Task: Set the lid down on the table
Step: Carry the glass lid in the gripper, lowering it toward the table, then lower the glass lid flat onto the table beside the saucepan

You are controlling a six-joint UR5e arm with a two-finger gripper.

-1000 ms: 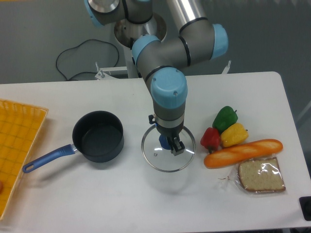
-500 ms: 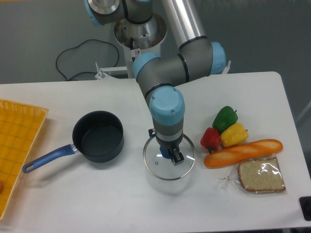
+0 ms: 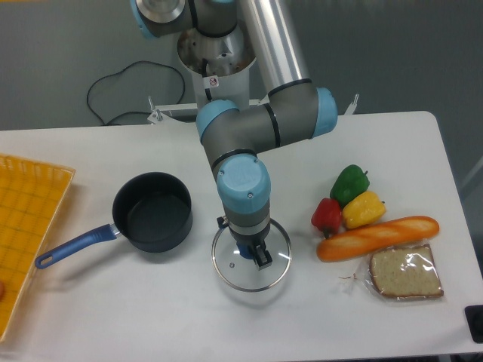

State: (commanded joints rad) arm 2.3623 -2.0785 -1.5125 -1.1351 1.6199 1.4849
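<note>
While the arm reaches down over the middle of the table, the gripper is closed on the blue knob of the lid. The lid sits level, just right of the pot. A shadow lies under its near edge, and the lid hangs above the tabletop. The pot stands open, its blue handle pointing left and toward the near edge. At the far left lies a yellow tray. To the right of the lid, apart from it, are three peppers huddled together: green, red and yellow. A baguette lies just in front of them, and a wrapped slice of bread lies nearer still.
</note>
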